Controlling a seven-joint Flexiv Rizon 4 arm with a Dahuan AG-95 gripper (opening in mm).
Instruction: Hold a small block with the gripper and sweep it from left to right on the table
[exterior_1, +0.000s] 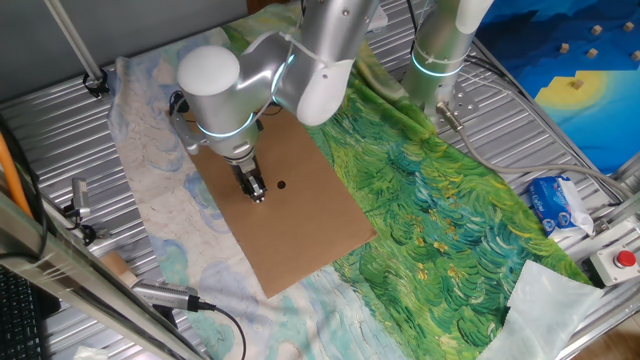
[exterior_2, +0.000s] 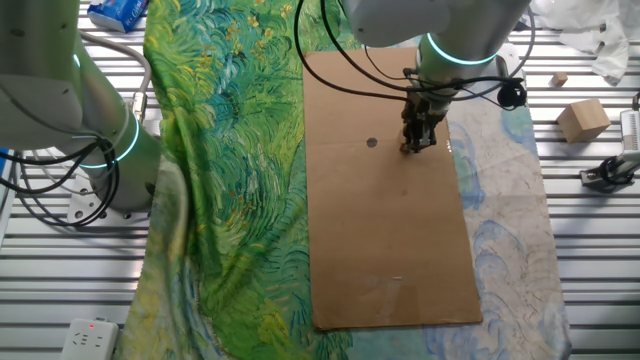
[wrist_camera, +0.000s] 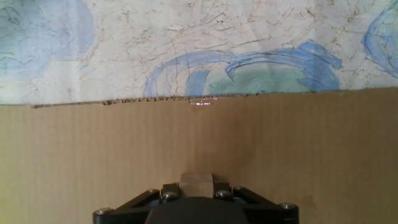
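Note:
My gripper (exterior_1: 257, 193) points down at the brown cardboard rectangle (exterior_1: 300, 240), just left of its black dot (exterior_1: 282, 184). It is shut on the small block (wrist_camera: 196, 185), a light-tan wooden cube that shows between the black fingers in the hand view. The block's underside sits at or just above the cardboard; I cannot tell if it touches. In the other fixed view the gripper (exterior_2: 415, 143) stands right of the dot (exterior_2: 371, 142). The cardboard lies on the pale-blue cloth (exterior_1: 160, 150) and green cloth (exterior_1: 440, 210) over the ribbed grey table (exterior_1: 50, 120).
A second silver column (exterior_1: 440, 50) with a cyan ring stands at the back. A bigger wooden chunk (exterior_2: 583, 120) and a tiny cube (exterior_2: 560, 79) lie on the ribbed metal beyond the pale cloth. A red button box (exterior_1: 622, 262) and blue packet (exterior_1: 555, 205) sit at the right.

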